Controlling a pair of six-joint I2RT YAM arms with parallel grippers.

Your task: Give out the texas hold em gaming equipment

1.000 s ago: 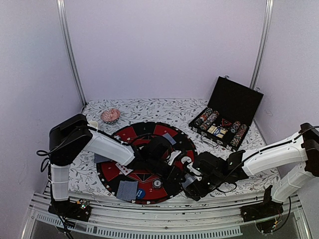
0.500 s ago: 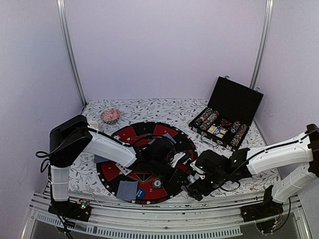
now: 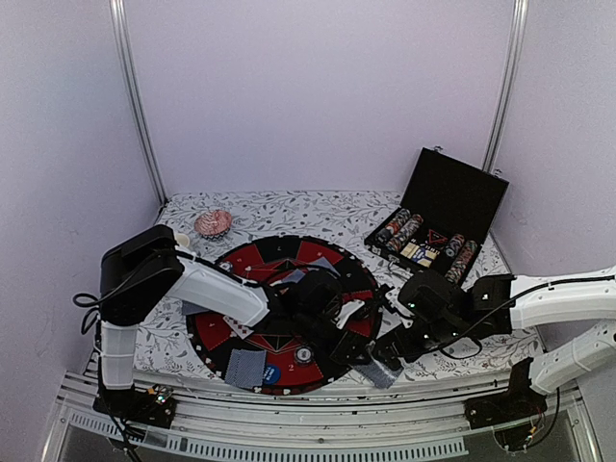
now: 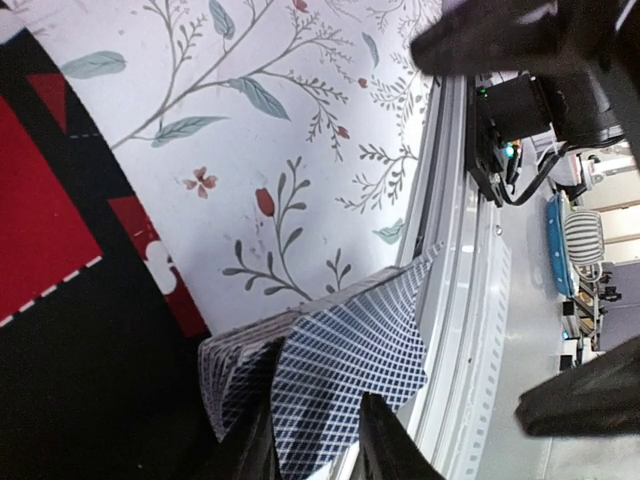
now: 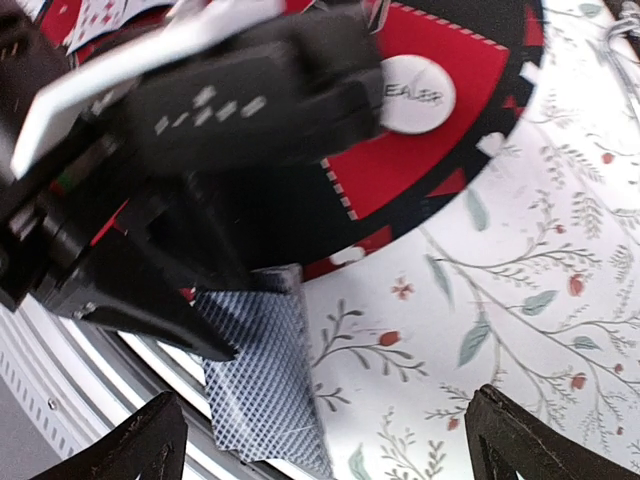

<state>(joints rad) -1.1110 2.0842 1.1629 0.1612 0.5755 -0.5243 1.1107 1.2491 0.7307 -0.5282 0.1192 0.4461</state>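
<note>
My left gripper [image 3: 363,353] reaches across the round black and red mat [image 3: 252,258] to its front right edge. It is shut on a deck of blue-checked playing cards [image 3: 377,372]. In the left wrist view the fingers [image 4: 385,445] hold the deck [image 4: 340,350] with the top card fanned out over the table's front edge. My right gripper [image 3: 397,339] is open and empty, above and to the right of the deck [image 5: 262,390]. A white dealer disc [image 5: 417,93] lies on the mat. A face-down card [image 3: 245,367], a blue disc [image 3: 271,373] and a white disc [image 3: 303,354] lie at the mat's front.
An open black case [image 3: 452,197] with rows of striped chips [image 3: 404,229] stands at the back right. A pink bowl [image 3: 213,222] and a white cup [image 3: 180,239] sit at the back left. The metal front rail [image 4: 470,300] runs right beside the deck.
My right gripper has drawn back to the right, away from the deck. The left gripper has stayed at the mat's front right edge with the deck, which now shows uncovered.
</note>
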